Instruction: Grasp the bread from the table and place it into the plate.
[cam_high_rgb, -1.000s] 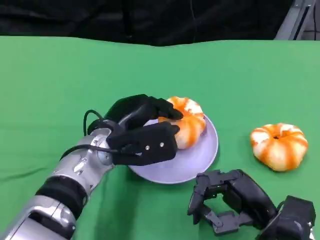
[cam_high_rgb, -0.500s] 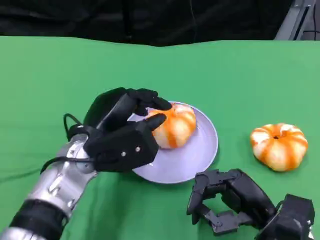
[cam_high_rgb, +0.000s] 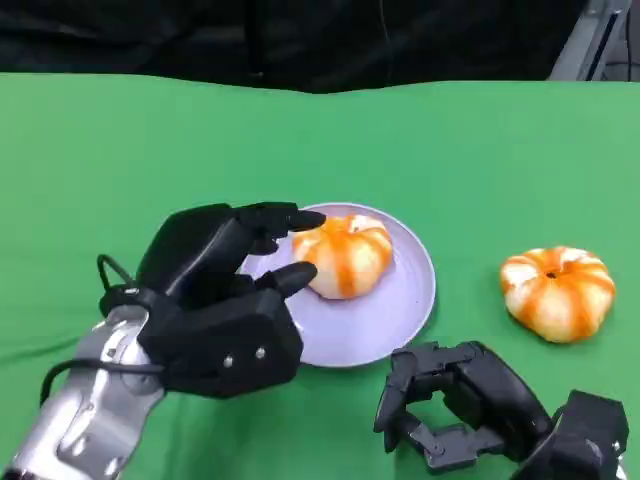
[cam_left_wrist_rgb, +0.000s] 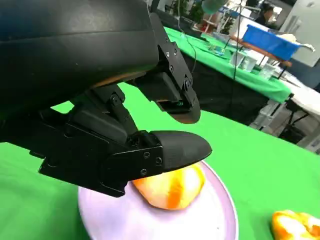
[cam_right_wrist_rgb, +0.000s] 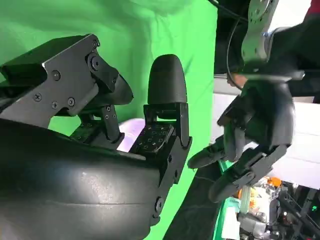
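Your bread (cam_high_rgb: 345, 252) lies on the plate (cam_high_rgb: 405, 305), toward the plate's far side, with nothing gripping it. Your left hand (cam_high_rgb: 225, 300) hangs over the plate's near-left edge, fingers (cam_high_rgb: 285, 217) spread and holding nothing; the fingertips sit just beside the bread, and you cannot tell from the head view whether they touch it. In the left wrist view the bread (cam_left_wrist_rgb: 170, 187) rests on the plate (cam_left_wrist_rgb: 215, 220) under the outstretched fingers (cam_left_wrist_rgb: 177, 147), with no gap showing between them. Your right hand (cam_high_rgb: 450, 405) rests just in front of the plate's near-right rim, fingers curled inward around nothing. A second bread (cam_high_rgb: 557, 292) sits on the green table (cam_high_rgb: 480, 160), well to the right of the plate, untouched.
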